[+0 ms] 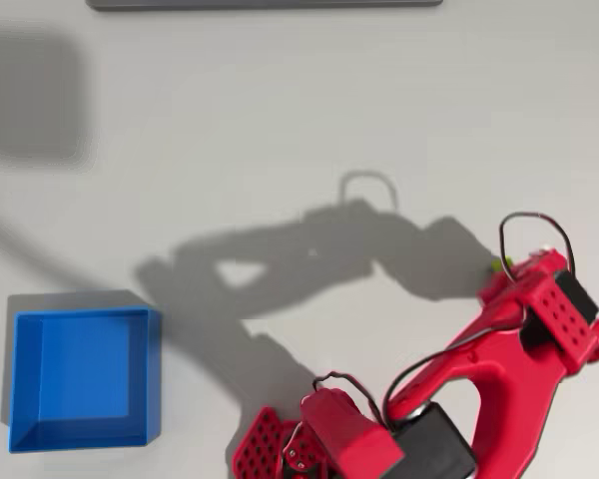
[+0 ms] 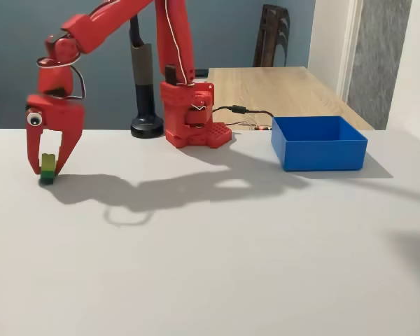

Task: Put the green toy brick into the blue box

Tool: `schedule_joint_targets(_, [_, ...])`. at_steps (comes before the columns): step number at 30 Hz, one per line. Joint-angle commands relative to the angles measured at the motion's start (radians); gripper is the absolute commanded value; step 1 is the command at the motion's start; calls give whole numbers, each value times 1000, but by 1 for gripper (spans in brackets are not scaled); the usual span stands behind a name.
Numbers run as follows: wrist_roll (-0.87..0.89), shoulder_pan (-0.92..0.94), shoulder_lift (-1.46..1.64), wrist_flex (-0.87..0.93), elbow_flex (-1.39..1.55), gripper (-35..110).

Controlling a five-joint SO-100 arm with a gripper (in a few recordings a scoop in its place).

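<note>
While brick (image 2: pixel 48 168) is resting on table (image 2: pixel 217 266), gripper (image 2: pixel 49 166) is straddling it, fingers spread, contact not discernible. Blue box (image 2: pixel 319 143) is sitting well apart, near arm base (image 2: pixel 193 119).

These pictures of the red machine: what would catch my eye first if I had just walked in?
Probably the bright red arm, arching from its base at the back of the pale table down to the left edge in the fixed view. There its gripper straddles a small green toy brick standing on the table. Next, the blue box sits open, apart on the right.
</note>
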Motion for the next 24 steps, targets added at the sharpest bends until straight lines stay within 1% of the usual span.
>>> schedule_joint_targets(1, [5,-78,25,114,-141,0])
schedule_joint_targets(12, [-8,-291,31,360,-365,0])
schedule_joint_targets(16, [-35,-414,101,376,-353,0])
schedule_joint_targets(24, [-52,-715,298,377,-216,0])
